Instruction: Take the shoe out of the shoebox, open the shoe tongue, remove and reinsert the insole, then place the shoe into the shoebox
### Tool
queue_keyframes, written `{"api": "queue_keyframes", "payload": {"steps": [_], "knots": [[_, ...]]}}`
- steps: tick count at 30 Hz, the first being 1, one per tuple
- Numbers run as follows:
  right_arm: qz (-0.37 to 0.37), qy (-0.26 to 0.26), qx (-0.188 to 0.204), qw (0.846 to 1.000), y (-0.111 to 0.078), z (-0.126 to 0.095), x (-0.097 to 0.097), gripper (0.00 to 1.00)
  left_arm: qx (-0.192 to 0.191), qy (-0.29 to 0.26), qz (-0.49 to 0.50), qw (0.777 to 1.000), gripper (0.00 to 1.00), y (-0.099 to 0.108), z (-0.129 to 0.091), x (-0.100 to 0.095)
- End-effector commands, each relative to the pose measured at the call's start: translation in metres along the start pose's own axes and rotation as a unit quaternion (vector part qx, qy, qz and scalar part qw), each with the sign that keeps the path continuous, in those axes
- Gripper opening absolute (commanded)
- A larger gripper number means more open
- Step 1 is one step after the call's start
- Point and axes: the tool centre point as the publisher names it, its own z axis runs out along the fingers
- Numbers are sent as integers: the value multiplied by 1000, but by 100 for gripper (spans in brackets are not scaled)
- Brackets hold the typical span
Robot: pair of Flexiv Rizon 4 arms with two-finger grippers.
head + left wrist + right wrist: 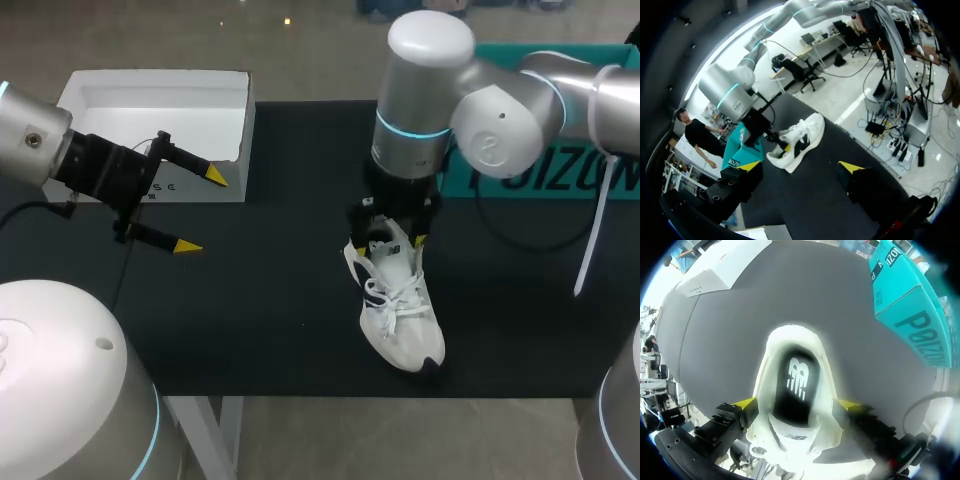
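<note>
Two yellow-tipped fingers (746,403) grip one white laced shoe (799,390).

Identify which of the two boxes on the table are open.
The white shoebox at the left rear corner: it has no lid on and its bare inside shows. The teal box at the right rear is open too.

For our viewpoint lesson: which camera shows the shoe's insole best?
The right wrist view: it looks straight down into the shoe at the dark insole. The head view shows only its laced top, the left wrist view its side.
</note>
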Motion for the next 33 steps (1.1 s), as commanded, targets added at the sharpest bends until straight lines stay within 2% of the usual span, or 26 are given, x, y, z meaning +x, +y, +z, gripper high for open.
{"api": "queue_keyframes", "payload": {"steps": [1,6,10,11,12,13,14,23,33], "knots": [[1,-2,-17,1000,3,-14,-2,100,-1,2,0,1000,100,-1,0,0],[2,-6,-51,999,19,-39,-4,100,-1,2,0,1000,100,-1,0,0],[-2,-8,-61,998,13,-57,-6,100,-1,2,0,1000,100,-1,0,0],[-4,-8,-62,998,10,-60,-6,85,-1,2,0,1000,100,-1,0,0],[-5,-9,-62,998,6,-61,-6,41,-1,2,0,1000,100,-1,0,0],[-8,-9,-62,998,1,-62,-6,4,-1,2,0,1000,100,-1,0,0],[-9,-8,-59,998,-3,-62,-6,0,-1,2,0,1000,100,-1,0,0],[-7,0,-36,999,-34,-52,-7,0,-1,2,0,1000,100,-1,0,0],[-3,12,-9,1000,-42,-29,-6,0,-1,2,0,1000,100,-1,0,0]]}}
